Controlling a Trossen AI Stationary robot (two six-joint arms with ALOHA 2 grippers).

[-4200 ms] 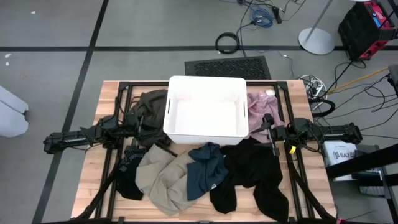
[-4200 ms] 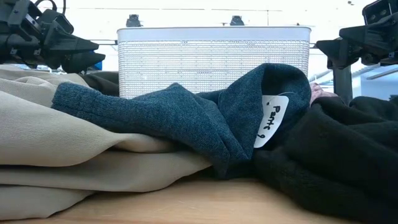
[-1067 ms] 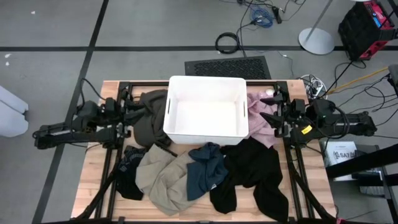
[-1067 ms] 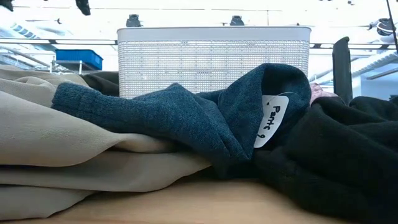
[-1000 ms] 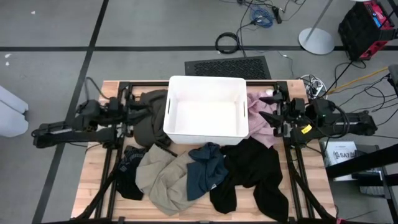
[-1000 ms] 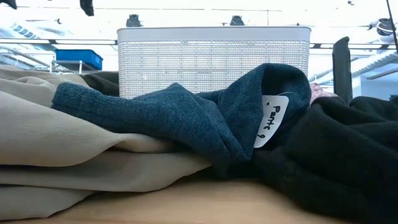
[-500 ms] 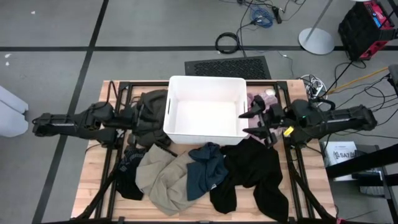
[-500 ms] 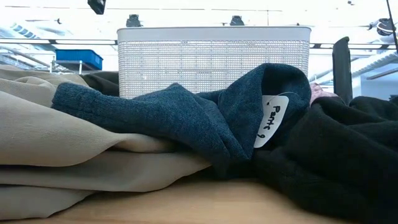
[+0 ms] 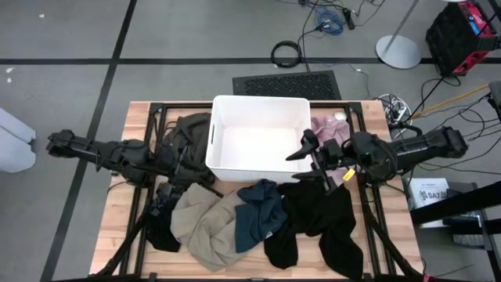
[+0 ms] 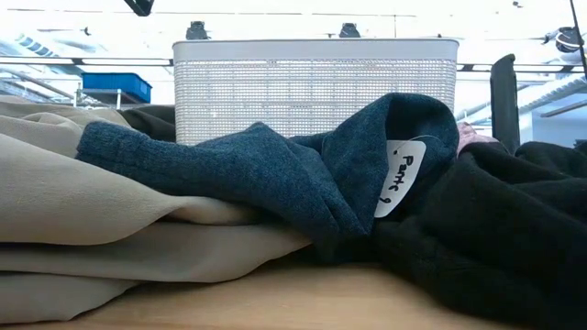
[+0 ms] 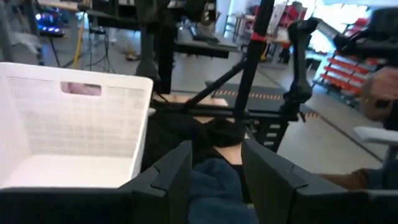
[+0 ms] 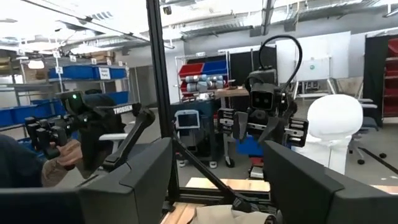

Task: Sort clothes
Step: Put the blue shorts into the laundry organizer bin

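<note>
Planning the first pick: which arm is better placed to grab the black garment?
The right, probably. In the high view the right gripper, fingers open, hangs at the bin's right edge just above the black garment. The left gripper sits across the pile by the beige garment.

A grey floor [image 9: 70, 47] crossed by dark lines surrounds the wooden table [image 9: 121, 227]. At twelve o'clock lies a black floor mat [image 9: 286, 83], with coiled cables [image 9: 286, 53] beyond. Blue storage bins [image 12: 87, 71] line shelves under bright ceiling lights [image 12: 93, 17].
</note>
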